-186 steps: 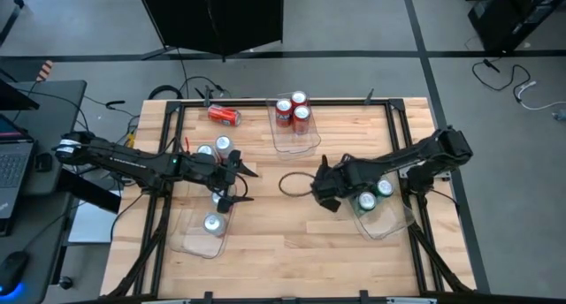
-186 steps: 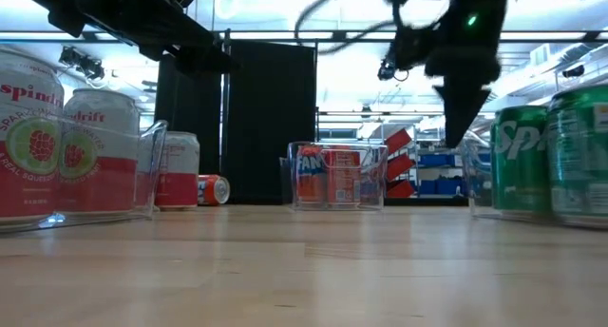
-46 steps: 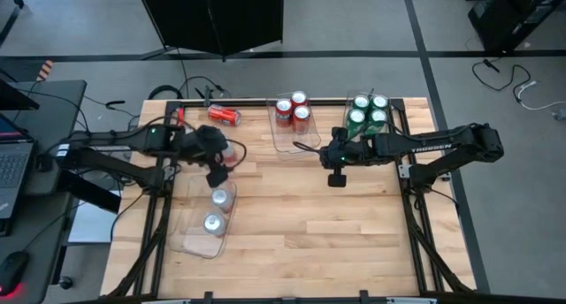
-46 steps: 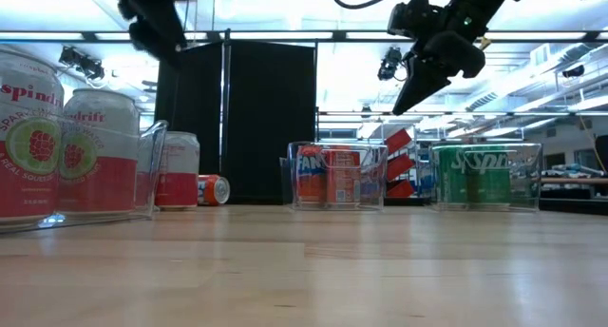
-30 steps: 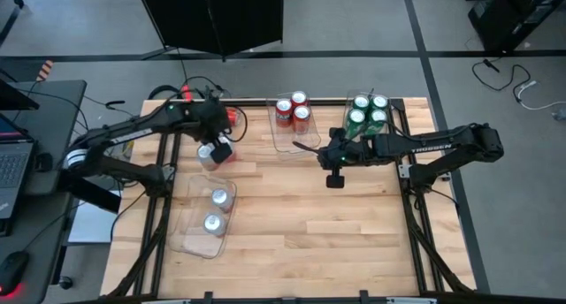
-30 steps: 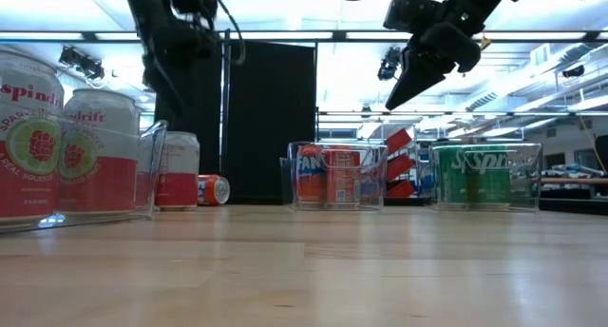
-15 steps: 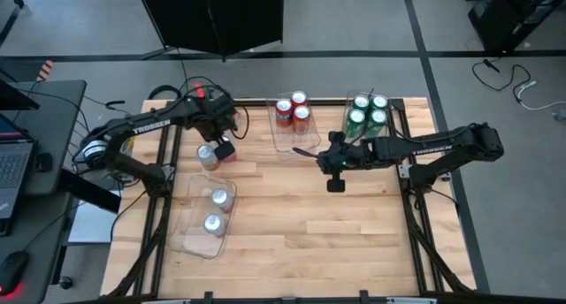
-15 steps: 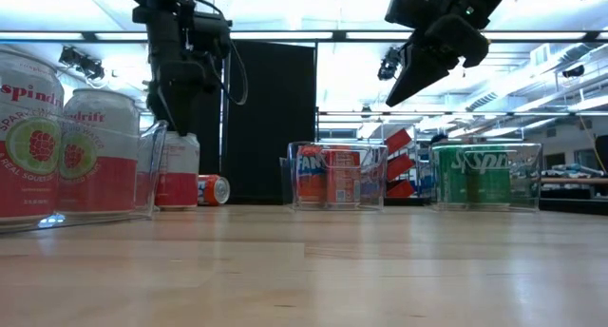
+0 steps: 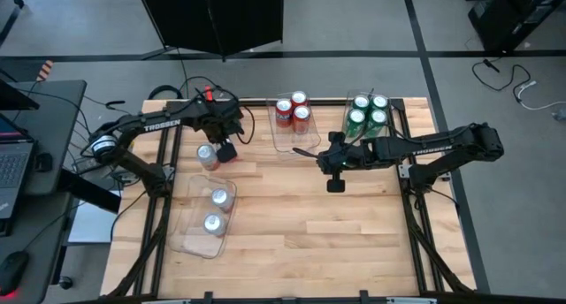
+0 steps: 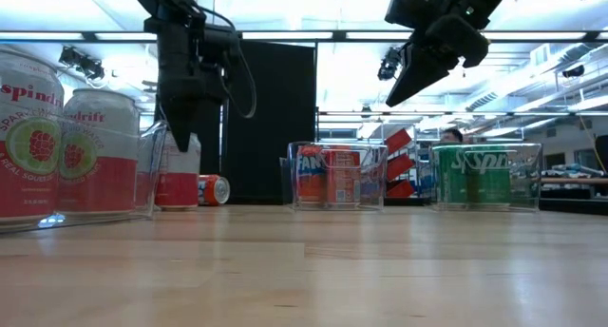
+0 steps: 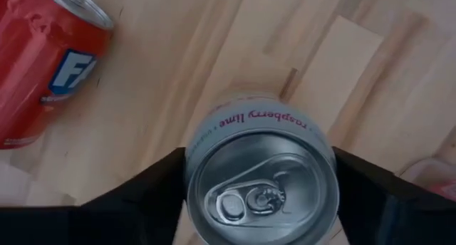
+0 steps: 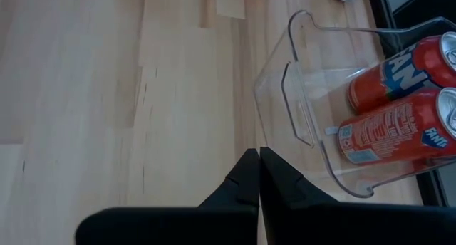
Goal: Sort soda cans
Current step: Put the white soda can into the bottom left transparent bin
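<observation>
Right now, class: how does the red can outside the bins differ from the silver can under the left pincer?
The red can lies on its side; the silver can stands upright. The red can has nothing around it; the silver can sits between the left pincer fingers. The red one is red-bodied, the other silver-white. Both have silver tops and rest on the table.

Right hand [image 12: 258, 159]: fingers pressed together above the wooden surface [image 12: 107, 95]. Clear bin [image 12: 299, 117] beyond, holding three red cans [image 12: 388, 134].
</observation>
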Robot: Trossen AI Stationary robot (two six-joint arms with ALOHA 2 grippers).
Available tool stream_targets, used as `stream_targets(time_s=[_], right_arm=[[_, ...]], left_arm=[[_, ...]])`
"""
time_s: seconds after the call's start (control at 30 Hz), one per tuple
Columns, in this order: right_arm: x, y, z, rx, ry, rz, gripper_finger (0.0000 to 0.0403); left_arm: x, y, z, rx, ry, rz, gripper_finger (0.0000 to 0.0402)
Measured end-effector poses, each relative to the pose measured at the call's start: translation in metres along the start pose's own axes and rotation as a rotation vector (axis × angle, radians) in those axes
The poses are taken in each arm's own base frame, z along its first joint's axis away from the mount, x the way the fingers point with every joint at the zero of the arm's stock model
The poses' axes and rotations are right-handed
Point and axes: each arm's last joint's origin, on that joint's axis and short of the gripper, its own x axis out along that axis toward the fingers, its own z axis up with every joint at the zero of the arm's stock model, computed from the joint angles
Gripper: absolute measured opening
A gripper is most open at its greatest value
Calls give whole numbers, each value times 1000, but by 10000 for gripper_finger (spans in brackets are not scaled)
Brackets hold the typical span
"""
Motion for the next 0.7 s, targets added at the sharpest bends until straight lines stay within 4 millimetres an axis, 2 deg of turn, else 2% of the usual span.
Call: stream_targets(time_s=[0.03,0.2,0.47,0.6,0.7], right_arm=[[0,0,0,0,0,0,0],[0,0,0,0,0,-4,0],[0,0,0,0,1,-8,0],[0,0,0,0,1,-8,0],[0,0,0,0,1,-8,0]], left_arm=[[-1,0,0,5,-4,3,277],[-13,0,2,14,-8,5,277],[-77,-7,15,22,-67,39,277],[-107,-19,11,-23,-53,40,277],[-127,-30,2,-57,-43,38,277]])
